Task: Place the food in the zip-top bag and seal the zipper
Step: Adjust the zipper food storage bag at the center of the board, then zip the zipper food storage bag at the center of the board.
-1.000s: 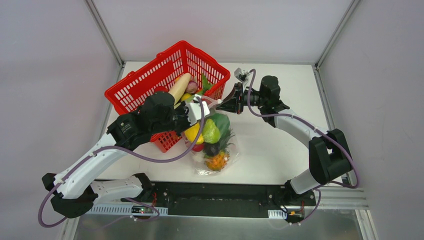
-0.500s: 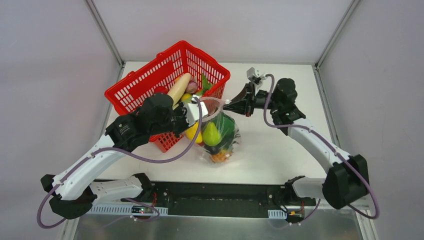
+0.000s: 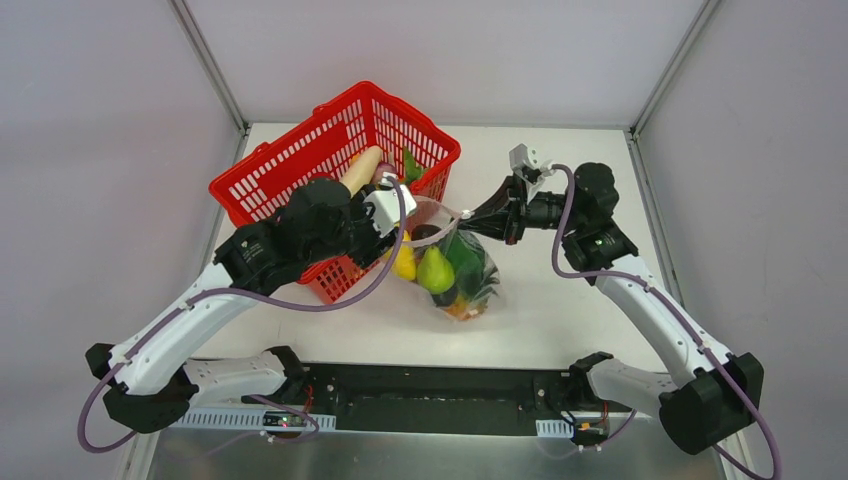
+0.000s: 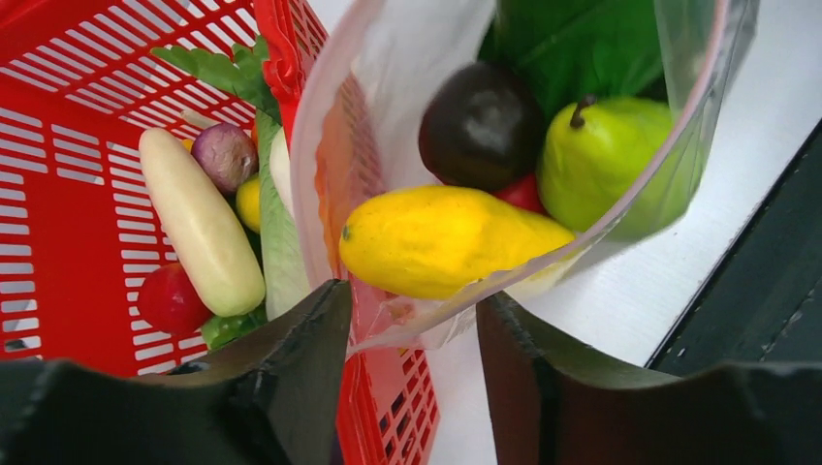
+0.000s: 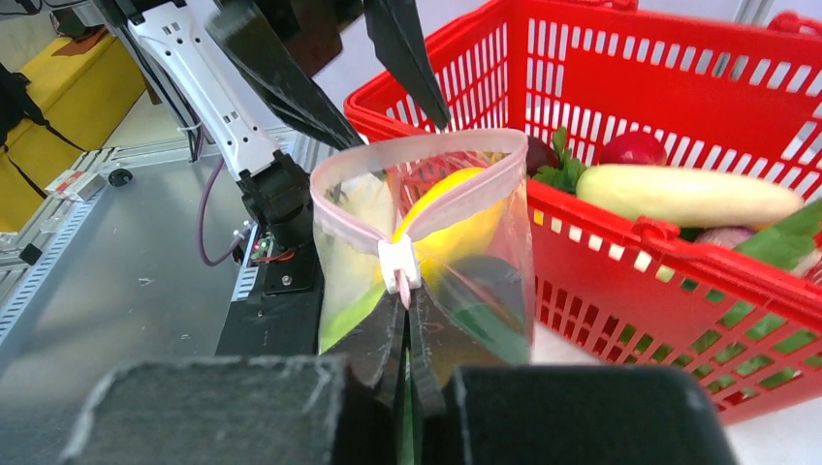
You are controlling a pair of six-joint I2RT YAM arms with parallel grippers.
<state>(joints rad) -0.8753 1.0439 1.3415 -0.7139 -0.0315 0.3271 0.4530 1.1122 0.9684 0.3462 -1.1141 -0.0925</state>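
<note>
Floppy clear bag point(image 3: 470, 275) slid right (left claw point(image 4: 412, 300) released, right claw point(image 5: 407, 325) pinching pink zipper point(image 5: 417, 143)).

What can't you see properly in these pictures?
Top view: left arm covers part of the basket.
Right wrist view: right gripper hides the bag bottom.
Left wrist view: top edge cuts off the bag's far end.
Top view: orange piece in the bag is too small to name.
</note>
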